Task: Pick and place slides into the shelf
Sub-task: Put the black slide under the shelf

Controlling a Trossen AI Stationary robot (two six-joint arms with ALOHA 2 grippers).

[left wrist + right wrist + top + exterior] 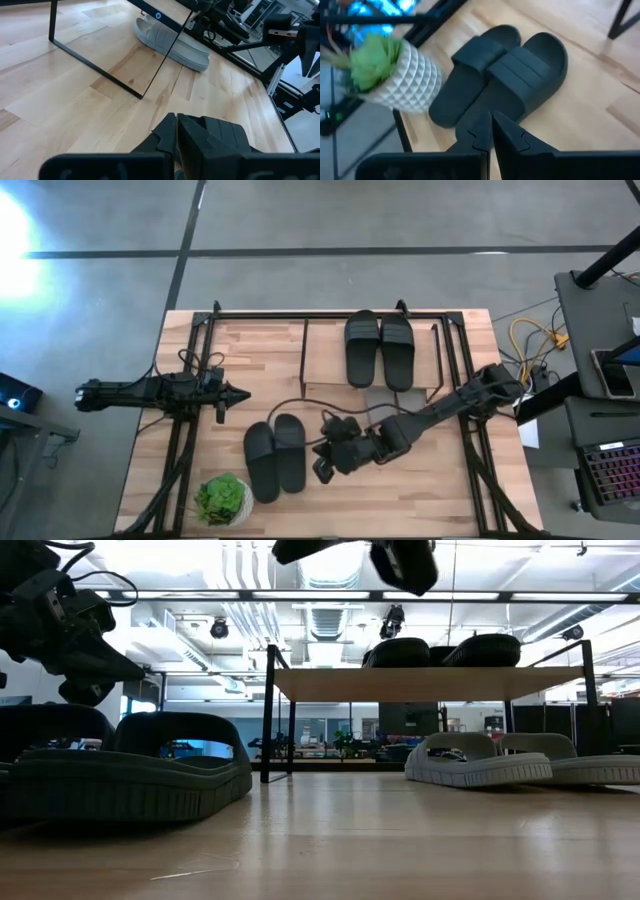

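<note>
The shelf (325,360) (430,682) stands at the table's far middle. One black pair of slides (378,350) (440,650) lies on its top board. The light grey pair (495,762) (172,41) rests on the table under the board. Another black pair (275,461) (120,765) (500,80) lies sole-down near the table's near edge. My right gripper (325,457) (490,131) hovers shut just right of this pair, above the table. My left gripper (236,393) (177,134) is shut too, held at the table's left, left of the shelf.
A green plant in a white pot (222,500) (390,75) stands at the near left corner, close to the black pair. Black frame rails (180,430) run along the table's left and right sides. Bare wood (400,490) lies right of the near pair.
</note>
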